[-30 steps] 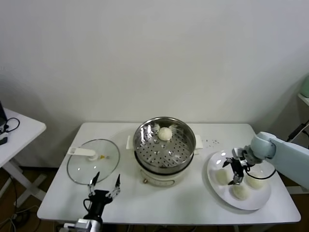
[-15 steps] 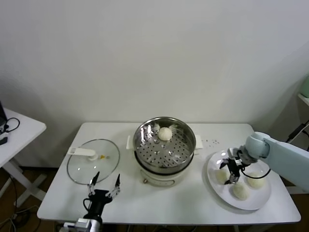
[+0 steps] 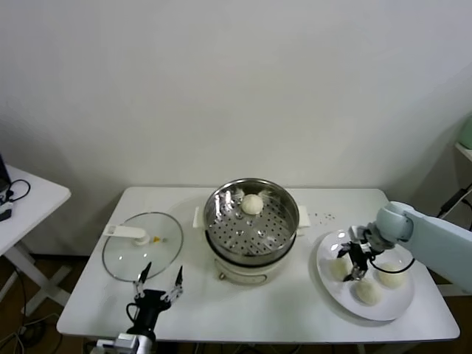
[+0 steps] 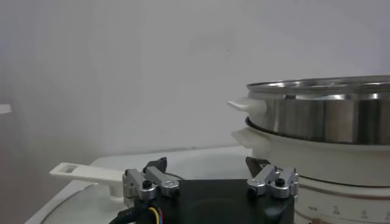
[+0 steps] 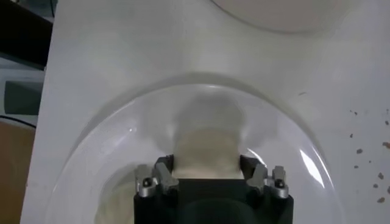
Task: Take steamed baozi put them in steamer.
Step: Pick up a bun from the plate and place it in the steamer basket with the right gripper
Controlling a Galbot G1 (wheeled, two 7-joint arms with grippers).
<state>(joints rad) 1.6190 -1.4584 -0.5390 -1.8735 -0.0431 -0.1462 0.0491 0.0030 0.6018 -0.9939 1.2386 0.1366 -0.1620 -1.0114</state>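
The steamer, a shiny steel pot on a cream base, stands mid-table with one baozi at its far side. Three more baozi lie on a white plate at the right: one on the left, one in front, one on the right. My right gripper is open and low over the plate, its fingers on either side of the left baozi. My left gripper is open and empty at the table's front left; in its wrist view the steamer stands at the right.
A flat glass lid with a white handle lies left of the steamer. Small dark specks dot the table behind the plate. A white side table stands at the far left.
My right gripper has shifted a little left and down over the plate's left baozi, then held still. The left arm has not moved.
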